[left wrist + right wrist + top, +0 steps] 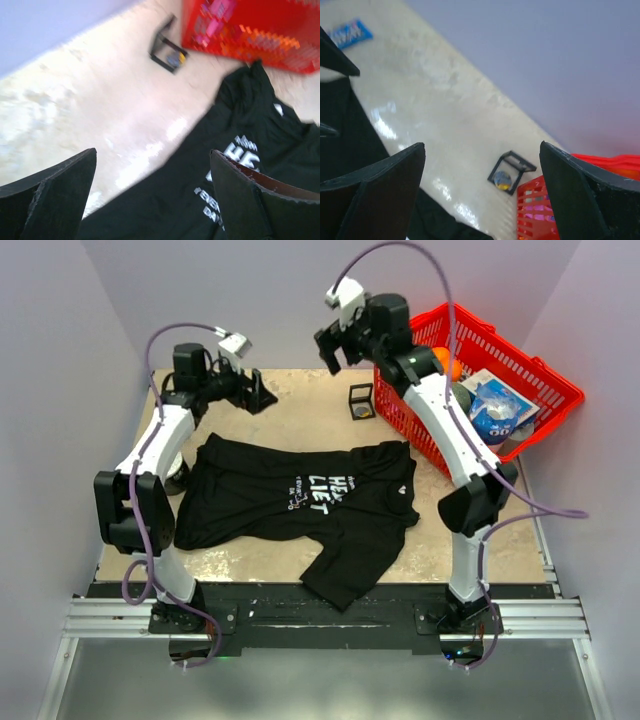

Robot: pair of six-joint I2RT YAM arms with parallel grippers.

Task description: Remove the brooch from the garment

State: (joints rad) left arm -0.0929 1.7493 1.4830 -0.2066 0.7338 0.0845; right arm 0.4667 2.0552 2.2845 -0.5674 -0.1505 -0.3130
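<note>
We see the garment point(300, 505) spread flat on the table point(300, 415).
Behind the garment, toward its right, we find the wire cube frame point(361, 398). Right of the garment and further back sits the basket point(500, 340), just beside the frame, holding several things.

Lit evenly and softly from overhead in the top view: sharp throughout, with only faint shadows beneath the shirt point(300, 500). Smeared by motion blur at the left wrist, washing out the basket point(250, 35). Glaring in pale streaks off the surface point(440, 100) at the right wrist, slightly soft.
</note>
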